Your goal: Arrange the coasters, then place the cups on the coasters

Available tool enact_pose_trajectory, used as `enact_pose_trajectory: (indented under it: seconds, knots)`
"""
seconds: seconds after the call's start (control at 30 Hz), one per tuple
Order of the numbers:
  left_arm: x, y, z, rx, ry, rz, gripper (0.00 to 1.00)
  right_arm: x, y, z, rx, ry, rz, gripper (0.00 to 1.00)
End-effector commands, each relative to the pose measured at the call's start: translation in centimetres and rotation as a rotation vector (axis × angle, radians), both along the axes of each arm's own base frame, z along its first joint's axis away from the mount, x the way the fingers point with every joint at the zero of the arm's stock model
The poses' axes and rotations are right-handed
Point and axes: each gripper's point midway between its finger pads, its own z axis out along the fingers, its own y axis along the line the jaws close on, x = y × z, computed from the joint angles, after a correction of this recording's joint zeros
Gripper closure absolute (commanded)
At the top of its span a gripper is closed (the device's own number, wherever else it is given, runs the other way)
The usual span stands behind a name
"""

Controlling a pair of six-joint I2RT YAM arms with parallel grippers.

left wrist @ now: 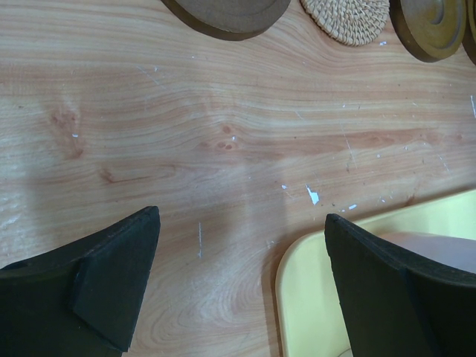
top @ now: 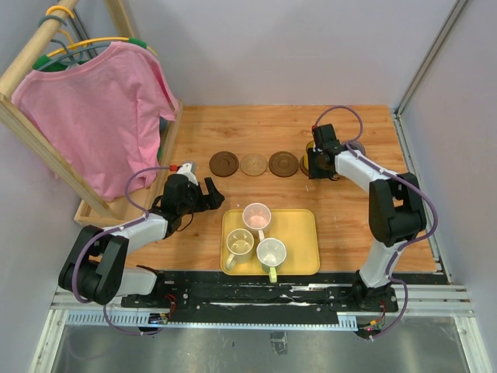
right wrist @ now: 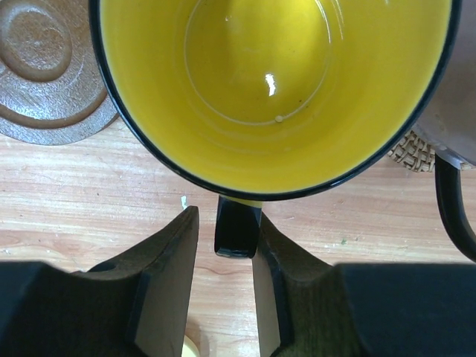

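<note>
Right gripper [right wrist: 226, 216] narrowly straddles yellow cup [right wrist: 275, 89] handle, hold unclear; set down level, centred on hidden coaster; left gripper [left wrist: 242, 216] wide open, empty.

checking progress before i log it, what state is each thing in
left gripper: open, empty
right gripper: jaws flanking yellow cup handle, grip unclear
yellow cup: upright, empty
pink cup: upright on yellow tray
cream cup: upright on tray
white-green cup: upright on tray
three coasters: flat, bare
</note>
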Motion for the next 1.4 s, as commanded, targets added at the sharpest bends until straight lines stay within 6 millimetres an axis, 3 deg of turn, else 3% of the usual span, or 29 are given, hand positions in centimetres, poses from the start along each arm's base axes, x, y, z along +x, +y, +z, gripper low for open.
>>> enact_pose_trajectory:
  seconds: [0.0, 0.4, 0.53, 0.73, 0.77, 1.13, 1.37]
  knots:
    - [0.2, -0.5, 0.6, -0.02, -0.028, -0.011, 0.04, -0.7, 0.3, 0.6, 0.007, -0.006, -0.006, 0.65]
    - [0.0, -0.4, 0.7, -0.024, -0.032, -0.009, 0.04, -1.8, 0.3, 0.8, -0.013, 0.001, -0.018, 0.6]
    - [-0.1, -0.3, 0.9, -0.022, -0.037, -0.008, 0.04, -3.4, 0.6, 1.6, -0.016, -0.003, -0.023, 0.42]
    - [-0.2, -0.4, 1.2, -0.023, -0.046, -0.012, 0.04, -7.4, 2.7, 5.5, -0.007, -0.085, 0.019, 0.12]
    - [-0.2, -0.4, 1.2, -0.024, -0.044, -0.015, 0.04, -8.3, 3.2, 5.9, 0.001, -0.094, 0.025, 0.02]
    - [-0.4, -0.2, 1.8, -0.011, -0.069, -0.024, 0.04, -17.6, 7.8, 7.1, 0.18, -0.119, 0.117, 0.02]
    - [-0.8, 0.0, 1.8, -0.006, -0.072, -0.022, 0.03, -22.0, 9.0, 7.4, 0.196, -0.16, 0.197, 0.02]
